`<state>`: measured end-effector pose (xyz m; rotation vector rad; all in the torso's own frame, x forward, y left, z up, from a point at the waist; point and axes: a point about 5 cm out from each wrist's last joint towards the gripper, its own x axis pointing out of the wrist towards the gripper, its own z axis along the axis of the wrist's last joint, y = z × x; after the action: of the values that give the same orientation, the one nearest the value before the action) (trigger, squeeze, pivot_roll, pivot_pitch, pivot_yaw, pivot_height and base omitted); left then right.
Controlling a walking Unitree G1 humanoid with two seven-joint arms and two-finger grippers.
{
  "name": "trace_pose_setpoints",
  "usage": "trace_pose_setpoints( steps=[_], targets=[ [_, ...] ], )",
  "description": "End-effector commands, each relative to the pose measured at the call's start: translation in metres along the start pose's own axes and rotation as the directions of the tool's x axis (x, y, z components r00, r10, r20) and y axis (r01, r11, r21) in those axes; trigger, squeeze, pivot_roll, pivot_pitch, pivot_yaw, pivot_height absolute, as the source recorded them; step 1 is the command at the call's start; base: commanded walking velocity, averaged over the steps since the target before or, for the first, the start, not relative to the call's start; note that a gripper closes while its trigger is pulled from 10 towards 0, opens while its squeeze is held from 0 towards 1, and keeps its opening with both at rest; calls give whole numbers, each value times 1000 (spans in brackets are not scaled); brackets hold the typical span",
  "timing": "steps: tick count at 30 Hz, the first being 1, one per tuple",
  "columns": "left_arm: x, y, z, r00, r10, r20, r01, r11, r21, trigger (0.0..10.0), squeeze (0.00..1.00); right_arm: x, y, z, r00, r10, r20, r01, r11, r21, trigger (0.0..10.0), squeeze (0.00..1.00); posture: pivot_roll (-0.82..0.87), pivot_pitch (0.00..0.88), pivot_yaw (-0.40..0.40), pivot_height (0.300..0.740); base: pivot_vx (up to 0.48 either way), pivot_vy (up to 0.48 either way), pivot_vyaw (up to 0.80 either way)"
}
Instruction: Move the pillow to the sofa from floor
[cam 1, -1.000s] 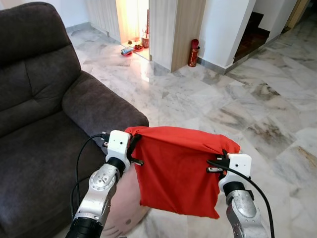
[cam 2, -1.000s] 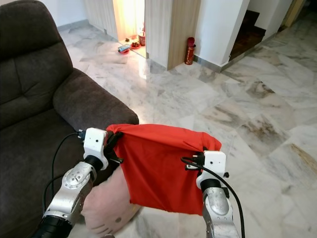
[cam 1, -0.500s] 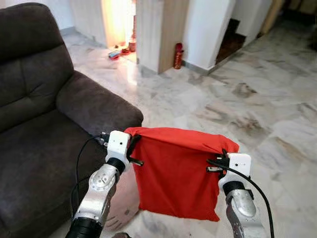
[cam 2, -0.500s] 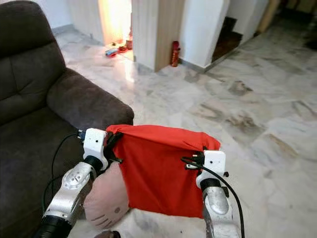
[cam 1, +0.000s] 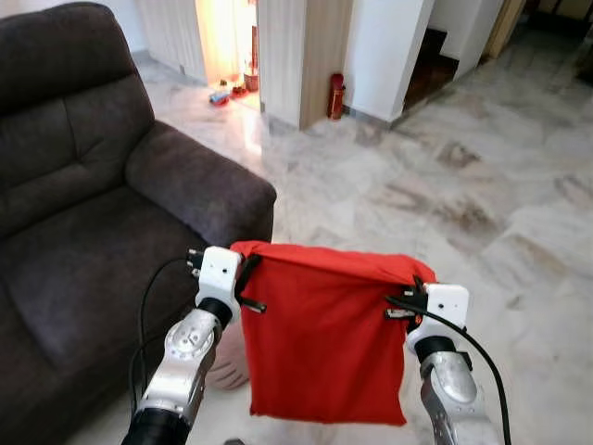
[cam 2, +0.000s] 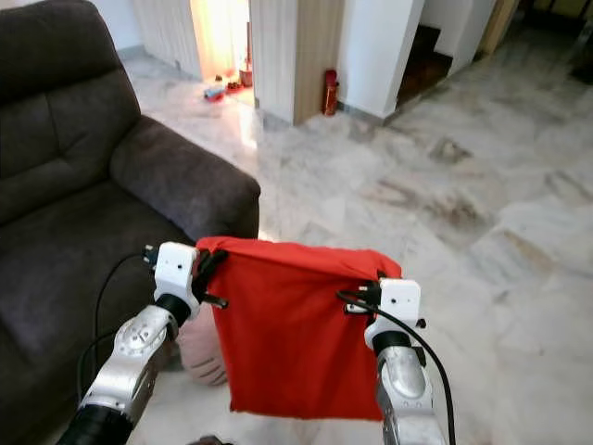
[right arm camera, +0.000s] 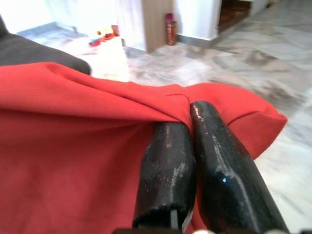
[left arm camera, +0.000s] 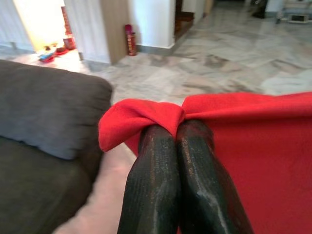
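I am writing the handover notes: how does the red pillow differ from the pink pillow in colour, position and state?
The red pillow hangs in the air before the robot, while the pink pillow lies on the floor beside the sofa. The red pillow is pinched at its top corners by the left gripper and the right gripper; nothing holds the pink pillow. Neither is on the sofa.

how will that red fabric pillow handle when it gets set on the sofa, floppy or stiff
Probably floppy: the red fabric pillow hangs flat like a sheet between the left hand and right hand, each pinching a bunched corner. It looks light, since two corner pinches carry it. It will likely drape onto the dark grey fabric sofa rather than stand.
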<state>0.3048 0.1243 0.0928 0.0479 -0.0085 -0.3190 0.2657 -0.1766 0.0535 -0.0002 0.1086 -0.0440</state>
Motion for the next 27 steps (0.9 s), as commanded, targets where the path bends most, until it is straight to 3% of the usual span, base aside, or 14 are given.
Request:
trace_pose_setpoints(
  steps=[1,23,27],
  targets=[
    [1,17,12,997,61,54,-62,998,30,10000,0,4,-18,22,990,-90,112,88,996,25,10000,0,-35,0,-39,740,-315,0,0],
    [0,17,11,996,78,49,-79,996,30,10000,0,3,-16,22,992,-68,103,67,998,20,10000,0,-30,0,-50,740,-309,0,0],
    [0,19,10,995,88,40,-90,995,36,10000,0,3,-16,22,993,-64,99,62,998,16,10000,0,-27,0,-52,740,0,0,0]
  ],
)
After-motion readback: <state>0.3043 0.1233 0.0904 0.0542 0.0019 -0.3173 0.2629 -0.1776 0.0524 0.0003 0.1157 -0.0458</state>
